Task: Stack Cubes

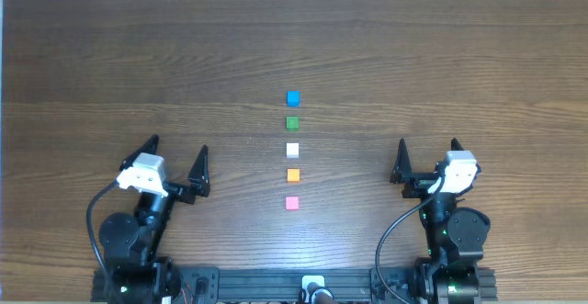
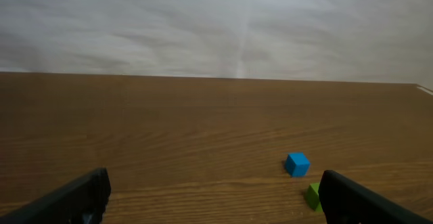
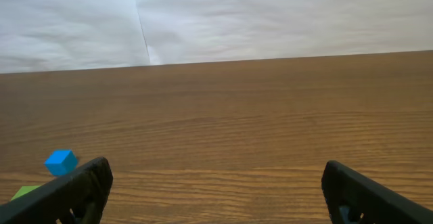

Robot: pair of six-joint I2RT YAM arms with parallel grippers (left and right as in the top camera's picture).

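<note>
Looking down, I count blue (image 1: 293,98), green (image 1: 293,123), white (image 1: 292,150), orange (image 1: 293,175), pink (image 1: 292,203) cubes in line; both wrist cameras catch blue and green. My left gripper (image 1: 177,144) and right gripper (image 1: 428,143) gape open.

No text, label, number or sign can be read anywhere: the cubes (image 1: 292,150) have plain faces, and the table (image 1: 184,47) carries no print.
</note>
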